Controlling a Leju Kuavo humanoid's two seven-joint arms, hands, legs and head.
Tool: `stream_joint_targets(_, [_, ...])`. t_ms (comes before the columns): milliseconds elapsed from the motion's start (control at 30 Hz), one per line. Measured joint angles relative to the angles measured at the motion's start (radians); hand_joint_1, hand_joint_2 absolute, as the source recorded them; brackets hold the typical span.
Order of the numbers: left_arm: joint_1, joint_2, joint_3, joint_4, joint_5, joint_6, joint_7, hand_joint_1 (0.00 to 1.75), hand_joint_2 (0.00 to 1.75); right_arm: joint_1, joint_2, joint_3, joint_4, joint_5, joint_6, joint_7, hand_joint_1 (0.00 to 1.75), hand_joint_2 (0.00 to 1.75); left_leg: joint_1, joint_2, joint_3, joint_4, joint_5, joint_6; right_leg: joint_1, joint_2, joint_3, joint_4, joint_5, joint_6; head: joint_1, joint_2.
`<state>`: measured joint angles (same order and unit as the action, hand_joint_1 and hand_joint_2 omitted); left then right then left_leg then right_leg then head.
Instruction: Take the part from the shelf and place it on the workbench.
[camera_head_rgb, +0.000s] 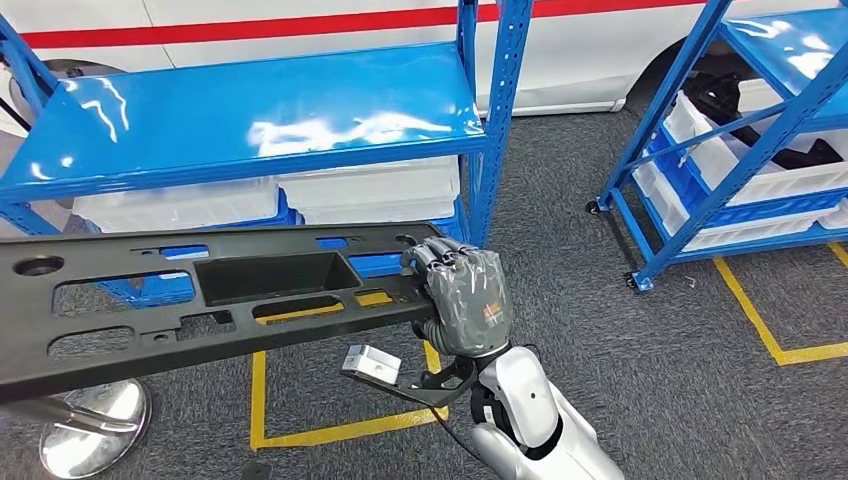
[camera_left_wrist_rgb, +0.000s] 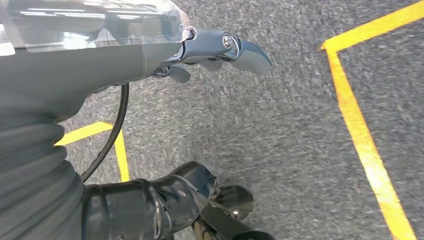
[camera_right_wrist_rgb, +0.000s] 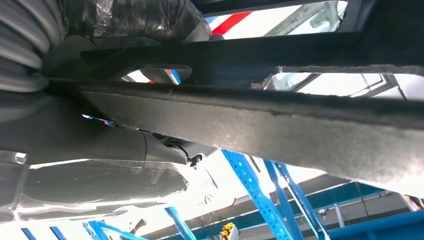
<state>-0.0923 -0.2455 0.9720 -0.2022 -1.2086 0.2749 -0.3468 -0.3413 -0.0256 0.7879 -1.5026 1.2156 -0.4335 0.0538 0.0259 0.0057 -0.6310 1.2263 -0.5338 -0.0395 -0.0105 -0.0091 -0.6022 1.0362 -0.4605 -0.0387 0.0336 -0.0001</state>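
Observation:
The part (camera_head_rgb: 200, 290) is a long black plastic panel with several cut-outs, hanging level in front of the blue shelf (camera_head_rgb: 250, 110). My right hand (camera_head_rgb: 465, 295) grips its right end, fingers curled over the far edge. The panel's left end runs past the picture's left side. In the right wrist view the panel's underside (camera_right_wrist_rgb: 280, 115) crosses right in front of my right hand (camera_right_wrist_rgb: 75, 140). In the left wrist view my left hand (camera_left_wrist_rgb: 75, 75) hangs over grey carpet, its thumb (camera_left_wrist_rgb: 235, 47) and dark fingers (camera_left_wrist_rgb: 165, 200) apart with nothing between them.
White bins (camera_head_rgb: 370, 190) sit on the shelf's lower level. A second blue rack (camera_head_rgb: 760, 130) with white bins stands at the right. Yellow lines (camera_head_rgb: 745, 300) mark the grey carpet. A white vehicle with a red stripe (camera_head_rgb: 300, 20) is behind the shelf.

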Motion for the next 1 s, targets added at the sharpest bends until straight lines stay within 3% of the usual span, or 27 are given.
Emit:
stream_joint_targets(67, [-0.001, 0.0, 0.0, 0.0, -0.001, 0.0, 0.0, 0.0, 1.75, 0.0, 0.0, -0.002, 0.0, -0.004, 0.0, -0.003, 1.75, 1.75, 0.001, -0.003, 0.081, -0.128, 0.026, -0.002, -0.001, 0.001, -0.019, 0.015, 0.005, 0.009, 0.0, 0.0])
stream_joint_targets(100, [-0.002, 0.0, 0.0, 0.0, -0.002, 0.0, 0.0, 0.0, 1.75, 0.0, 0.0, -0.003, 0.0, -0.005, -0.001, -0.005, 1.75, 1.75, 0.0, -0.005, 0.107, -0.174, 0.024, 0.002, 0.0, 0.001, -0.026, 0.02, 0.01, 0.014, 0.0, 0.0])
stream_joint_targets(167, [-0.002, 0.001, 0.0, 0.0, -0.003, 0.0, 0.0, 0.0, 1.75, 0.001, 0.001, -0.005, 0.0, -0.01, -0.001, -0.011, 1.75, 1.75, -0.006, -0.009, 0.12, -0.206, 0.017, 0.015, 0.002, 0.002, -0.033, 0.02, 0.024, 0.027, 0.001, 0.0])
stream_joint_targets(233, [-0.001, 0.0, 0.0, 0.0, -0.003, 0.0, -0.001, 0.0, 1.75, 0.002, 0.002, -0.005, -0.001, -0.019, -0.002, -0.023, 1.75, 1.75, -0.003, -0.006, 0.11, -0.213, 0.03, 0.033, 0.002, 0.004, -0.039, 0.021, 0.026, 0.039, 0.001, 0.0])
stream_joint_targets(300, [-0.002, 0.0, 0.001, 0.0, -0.003, 0.001, -0.001, 0.0, 1.75, 0.004, 0.002, -0.005, -0.004, -0.027, -0.007, -0.033, 1.75, 1.75, -0.001, -0.001, 0.096, -0.22, 0.048, 0.052, 0.0, 0.008, -0.059, 0.072, -0.03, 0.046, 0.002, 0.0])
stream_joint_targets(367, [-0.003, 0.0, 0.001, 0.0, -0.002, 0.001, -0.001, 0.0, 1.75, 0.006, 0.001, -0.006, -0.011, -0.028, -0.014, -0.039, 1.75, 1.75, -0.005, 0.001, 0.076, -0.217, 0.063, 0.063, -0.002, 0.009, -0.094, 0.187, -0.118, 0.048, 0.002, 0.0])
stream_joint_targets(400, [-0.002, 0.0, 0.001, 0.0, -0.002, 0.002, -0.001, 0.0, 1.75, 0.008, 0.001, -0.006, -0.013, -0.028, -0.016, -0.04, 1.75, 1.75, -0.007, 0.002, 0.064, -0.214, 0.07, 0.065, -0.002, 0.009, -0.107, 0.244, -0.145, 0.049, 0.002, 0.0])
stream_joint_targets(433, [-0.002, 0.0, 0.001, 0.0, -0.002, 0.002, -0.001, 0.0, 1.75, 0.01, 0.001, -0.006, -0.014, -0.029, -0.018, -0.041, 1.75, 1.75, -0.009, 0.003, 0.051, -0.21, 0.077, 0.065, -0.002, 0.009, -0.109, 0.278, -0.151, 0.048, 0.002, 0.0])
stream_joint_targets(467, [-0.002, 0.0, 0.001, 0.0, -0.002, 0.002, -0.001, 0.0, 1.75, 0.012, 0.0, -0.006, -0.015, -0.029, -0.019, -0.041, 1.75, 1.75, -0.011, 0.003, 0.04, -0.207, 0.083, 0.065, -0.001, 0.009, -0.095, 0.279, -0.136, 0.045, 0.002, 0.0])
stream_joint_targets(500, [-0.002, 0.0, 0.001, 0.0, -0.002, 0.002, -0.001, 0.0, 1.75, 0.013, 0.0, -0.006, -0.016, -0.029, -0.019, -0.041, 1.75, 1.75, -0.013, 0.003, 0.03, -0.204, 0.088, 0.064, -0.001, 0.009, -0.062, 0.245, -0.108, 0.041, 0.002, 0.0])
stream_joint_targets(567, [-0.002, -0.001, 0.001, 0.0, -0.002, 0.002, -0.002, 0.0, 1.75, 0.014, -0.001, -0.007, -0.02, -0.029, -0.019, -0.041, 1.75, 1.75, -0.016, 0.002, 0.017, -0.199, 0.097, 0.061, 0.005, 0.009, 0.028, 0.111, -0.069, 0.025, 0.002, 0.0])
stream_joint_targets(633, [-0.002, -0.002, 0.001, 0.0, -0.002, 0.002, -0.002, 0.0, 1.75, 0.014, -0.002, -0.008, -0.026, -0.03, -0.019, -0.041, 1.75, 1.75, -0.014, 0.003, 0.011, -0.199, 0.109, 0.05, 0.014, 0.009, 0.085, 0.012, -0.068, 0.015, 0.002, 0.0])
stream_joint_targets(700, [-0.002, -0.003, 0.001, 0.0, -0.002, 0.003, -0.002, 0.0, 1.75, 0.014, -0.002, -0.008, -0.029, -0.03, -0.019, -0.041, 1.75, 1.75, -0.012, 0.003, 0.009, -0.207, 0.125, 0.036, 0.019, 0.008, 0.09, -0.015, -0.063, 0.013, 0.003, 0.0])
stream_joint_targets(767, [-0.001, -0.002, 0.001, 0.0, -0.002, 0.003, -0.002, 0.0, 1.75, 0.013, -0.002, -0.009, -0.031, -0.033, -0.019, -0.041, 1.75, 1.75, -0.012, 0.001, -0.002, -0.198, 0.111, 0.025, 0.013, 0.004, 0.084, -0.03, -0.043, 0.007, 0.003, 0.0])
stream_joint_targets(833, [0.0, -0.002, 0.002, 0.0, -0.002, 0.003, -0.003, 0.0, 1.75, 0.014, -0.001, -0.01, -0.032, -0.04, -0.019, -0.041, 1.75, 1.75, -0.012, 0.0, -0.034, -0.125, 0.042, 0.018, 0.005, 0.0, 0.072, -0.043, -0.025, 0.0, 0.002, 0.0])
stream_joint_targets(900, [0.0, -0.001, 0.002, 0.0, -0.002, 0.002, -0.004, 0.0, 1.75, 0.017, -0.001, -0.013, -0.032, -0.051, -0.019, -0.041, 1.75, 1.75, -0.011, -0.001, -0.072, -0.002, -0.027, 0.011, 0.005, 0.0, 0.054, -0.042, -0.013, -0.003, 0.002, 0.0])
stream_joint_targets(933, [0.0, 0.0, 0.002, 0.0, -0.002, 0.003, -0.004, 0.0, 1.75, 0.02, -0.001, -0.016, -0.031, -0.057, -0.02, -0.041, 1.75, 1.75, -0.009, 0.0, -0.081, 0.045, -0.036, 0.008, 0.005, -0.001, 0.045, -0.039, -0.008, -0.002, 0.002, 0.0])
stream_joint_targets(967, [0.0, 0.0, 0.002, 0.0, -0.002, 0.003, -0.004, 0.0, 1.75, 0.025, -0.001, -0.02, -0.031, -0.064, -0.022, -0.041, 1.75, 1.75, -0.008, 0.0, -0.075, 0.06, -0.024, 0.006, 0.005, -0.002, 0.037, -0.035, -0.004, 0.0, 0.002, 0.0])
stream_joint_targets(1000, [0.0, 0.0, 0.002, 0.0, -0.002, 0.003, -0.004, 0.0, 1.75, 0.03, -0.002, -0.025, -0.031, -0.072, -0.025, -0.041, 1.75, 1.75, -0.007, 0.0, -0.049, 0.034, 0.002, 0.006, 0.004, -0.002, 0.029, -0.03, -0.001, 0.001, 0.002, 0.0])
